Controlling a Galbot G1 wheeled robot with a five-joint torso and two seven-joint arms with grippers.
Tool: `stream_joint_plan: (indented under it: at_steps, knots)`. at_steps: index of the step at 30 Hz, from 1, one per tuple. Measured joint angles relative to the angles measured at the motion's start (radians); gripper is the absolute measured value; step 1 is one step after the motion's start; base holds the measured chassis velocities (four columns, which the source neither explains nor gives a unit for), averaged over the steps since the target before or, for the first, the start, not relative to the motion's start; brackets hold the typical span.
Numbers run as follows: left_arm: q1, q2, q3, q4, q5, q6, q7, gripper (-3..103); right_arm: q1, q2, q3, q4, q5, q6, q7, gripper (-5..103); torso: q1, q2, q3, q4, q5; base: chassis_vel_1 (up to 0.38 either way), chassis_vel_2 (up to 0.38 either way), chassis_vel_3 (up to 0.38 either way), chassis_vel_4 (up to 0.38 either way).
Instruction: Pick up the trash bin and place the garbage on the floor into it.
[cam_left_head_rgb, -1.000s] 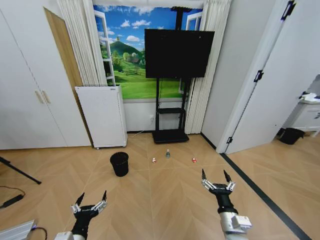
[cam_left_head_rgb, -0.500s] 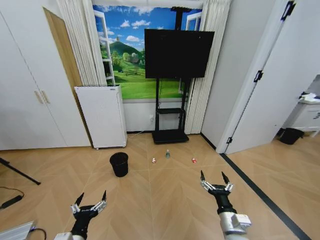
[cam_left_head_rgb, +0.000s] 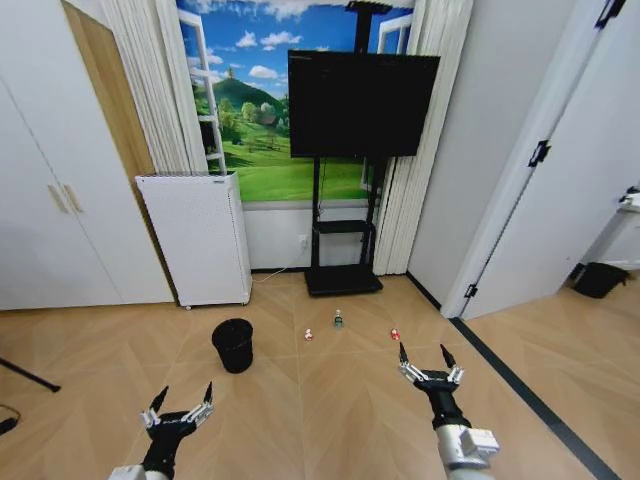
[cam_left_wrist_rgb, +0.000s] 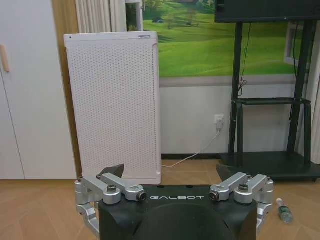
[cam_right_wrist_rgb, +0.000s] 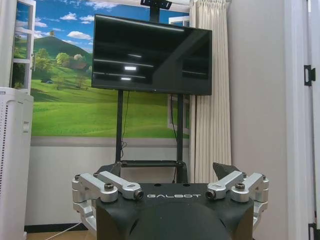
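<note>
your target, the trash bin (cam_left_head_rgb: 233, 345), stands upright on the floor (cam_left_head_rgb: 300, 420) ahead and a little to your left, just in front of the white perforated appliance (cam_left_head_rgb: 197, 237) and well apart from both arms. the garbage lies in a loose row to its right: a small red-and-white piece (cam_left_head_rgb: 309, 335), then the bottle (cam_left_head_rgb: 338, 319) nearer the tv stand (cam_left_head_rgb: 343, 280), then a second red-and-white piece (cam_left_head_rgb: 395, 334) furthest right. in the left wrist view the bottle lies on its side by the stand's base.

your left gripper (cam_left_head_rgb: 180, 410) hangs low on the left, jaws spread wide and holding nothing; your right gripper (cam_left_head_rgb: 430, 364) is raised a bit further forward, jaws equally wide and bare.

you look to be in the approach step: nothing is grasped yet. the next move, as i judge it, calls for driving closer and bending the torso so the left gripper can reach the bin's rim; the mesh wall is thin, so close one finger inside and one outside.
</note>
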Motion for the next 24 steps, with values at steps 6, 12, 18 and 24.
stream_joint_plan:
  at_steps: [6,12,18,24]
  knots:
    - [0.001,0.001,-0.002,-0.004,-0.003,0.000,0.000,100,-0.001,0.002,-0.001,0.000,0.000,0.001,-0.001,100,0.000,0.000,0.000,0.0000,-0.0001,-0.346,0.345,0.335,-0.329]
    - [0.007,-0.002,0.001,-0.005,0.003,0.001,0.002,100,-0.004,0.002,0.002,0.000,0.001,0.005,-0.001,100,0.000,0.000,0.000,0.0001,-0.0003,-0.345,0.367,0.375,-0.360]
    - [0.011,-0.004,0.005,-0.007,0.010,0.000,0.005,100,-0.006,0.000,0.006,-0.006,0.001,0.019,0.000,100,0.000,0.000,0.000,0.0000,-0.0001,-0.343,0.346,0.353,-0.356]
    - [0.013,-0.003,-0.002,-0.008,0.010,-0.001,0.005,100,-0.006,-0.001,0.001,-0.008,0.000,0.019,0.001,100,0.000,0.000,0.000,0.0001,-0.0001,-0.355,0.346,0.338,-0.338]
